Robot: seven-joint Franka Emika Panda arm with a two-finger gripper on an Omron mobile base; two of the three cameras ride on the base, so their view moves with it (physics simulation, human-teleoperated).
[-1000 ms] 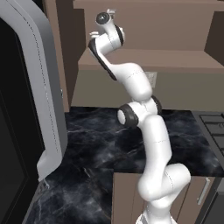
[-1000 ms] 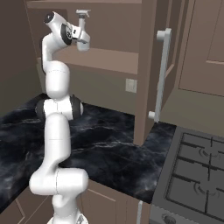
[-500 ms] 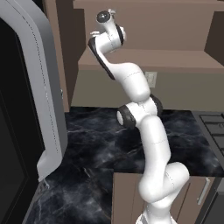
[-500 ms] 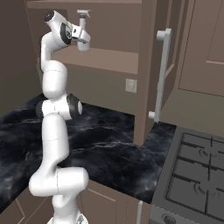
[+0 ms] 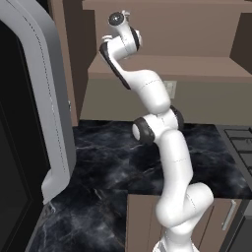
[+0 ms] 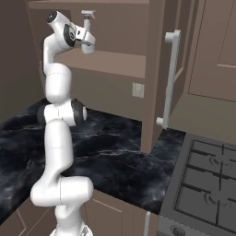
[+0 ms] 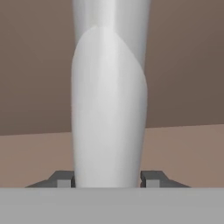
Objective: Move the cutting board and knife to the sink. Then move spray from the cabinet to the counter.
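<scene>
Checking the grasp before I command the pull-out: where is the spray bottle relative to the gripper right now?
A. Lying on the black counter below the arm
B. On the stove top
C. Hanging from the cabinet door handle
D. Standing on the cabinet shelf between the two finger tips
D: in the hand view the spray bottle stands upright on the cabinet shelf, with the gripper finger tips flanking its base.

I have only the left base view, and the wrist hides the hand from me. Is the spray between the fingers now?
Observer: Yes. In the hand view the fingers sit against both sides of the spray.
Operator: Is the bottle upright?
Observer: Yes. In the right base view it stands upright, nozzle on top.
Operator: Is it lifted off the shelf?
Observer: I cannot tell; its base sits level with the cabinet shelf.
</scene>
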